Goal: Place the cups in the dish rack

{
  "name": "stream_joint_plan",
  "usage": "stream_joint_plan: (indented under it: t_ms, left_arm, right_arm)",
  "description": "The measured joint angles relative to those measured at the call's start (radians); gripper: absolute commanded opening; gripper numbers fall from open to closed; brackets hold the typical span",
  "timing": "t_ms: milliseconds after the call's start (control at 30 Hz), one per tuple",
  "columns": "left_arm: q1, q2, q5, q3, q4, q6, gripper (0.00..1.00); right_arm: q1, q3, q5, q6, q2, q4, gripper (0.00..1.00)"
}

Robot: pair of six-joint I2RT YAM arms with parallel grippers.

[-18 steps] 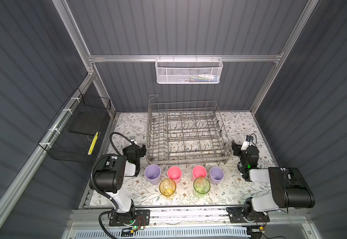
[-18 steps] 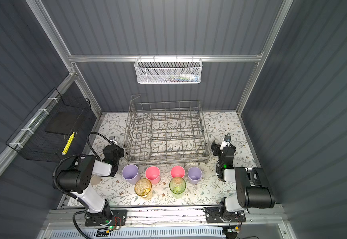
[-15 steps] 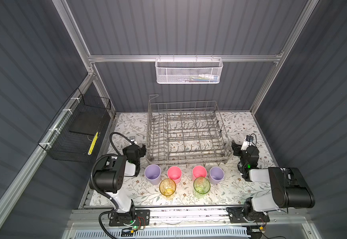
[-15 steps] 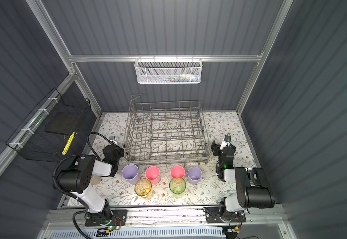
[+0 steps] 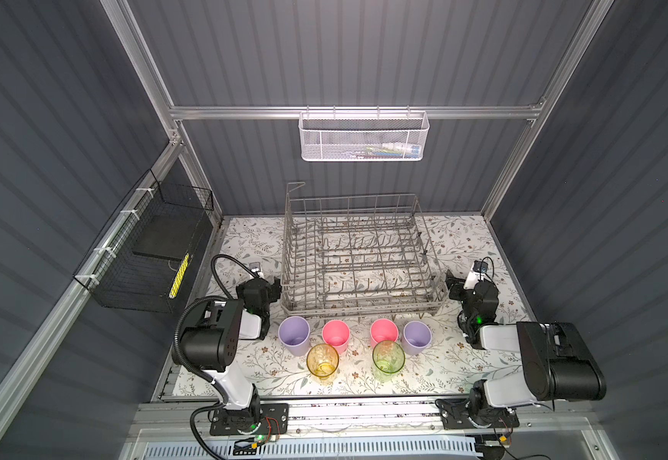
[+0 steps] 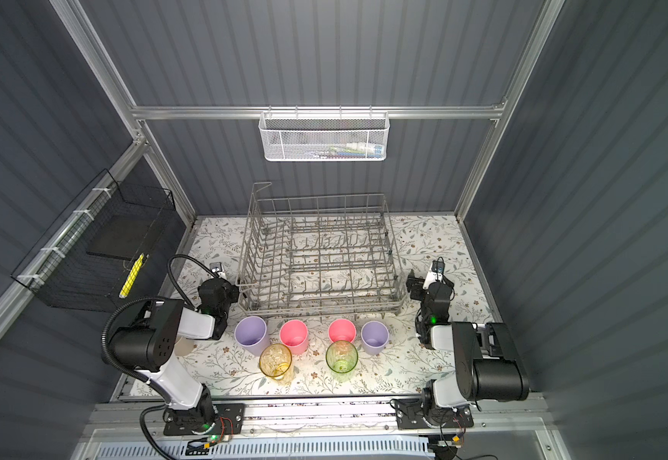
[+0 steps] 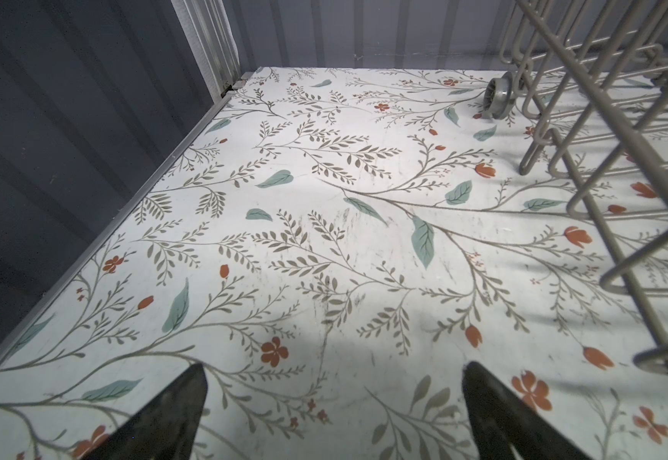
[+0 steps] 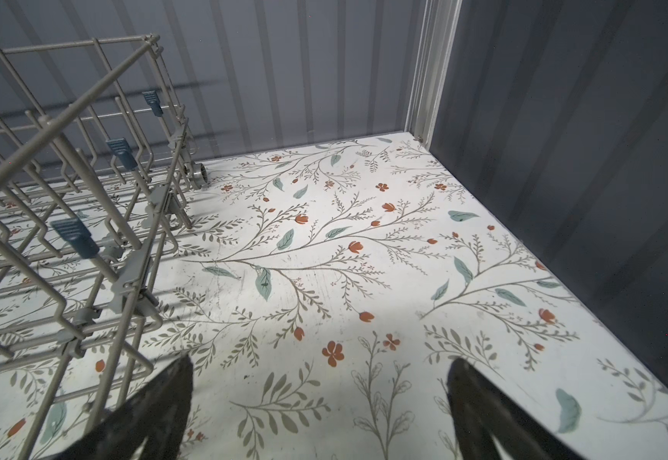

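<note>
The cups stand upright and open-mouthed on the bench [image 5: 464, 358] just in front of the dish rack [image 5: 360, 308], none of them loaded yet. The back row runs lilac cup [image 5: 293, 340], pink cup [image 5: 336, 336], second pink cup [image 5: 384, 332], second lilac cup [image 5: 416, 337]. A clear yellow cup [image 5: 322, 360] and a clear green cup [image 5: 388, 357] stand nearer the robot, each close against a pink one; contact cannot be confirmed. A beige shape [image 6: 183, 345], probably another cup, shows partly behind the left arm. The rack is empty, with its tines upright and its sides tall. The left gripper [image 7: 334, 370] is spread wide and holds nothing, low over bare bench beside the rack's left front corner. The right gripper [image 8: 320, 361] is likewise wide and empty, beside the right front corner. Judged step: the first pick, not yet begun. Recommended: each arm draws back from the rack wire before turning, then takes its own outer lilac cup first, since those have free space on one side. Close across the cup's body below the rim, lift it clear above the rack's front wall, and seat it between the tines. The smooth, light plastic may slip or tip; the ribbed clear cups should grip better but sit crowded.
</note>
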Motion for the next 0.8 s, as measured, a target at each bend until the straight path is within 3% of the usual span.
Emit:
stream_joint_plan:
  t_ms: [567,800]
  left_arm:
    - [0.0,-0.004,-0.002,0.0,-0.007,0.0,1.0]
    - [0.0,-0.133,-0.021,0.015,-0.115,0.0,1.0]
  right_arm:
    - [0.0,0.0,0.0,0.0,0.0,0.0,0.99]
    - [0.0,0.0,0.032,0.007,-0.06,-0.041,0.99]
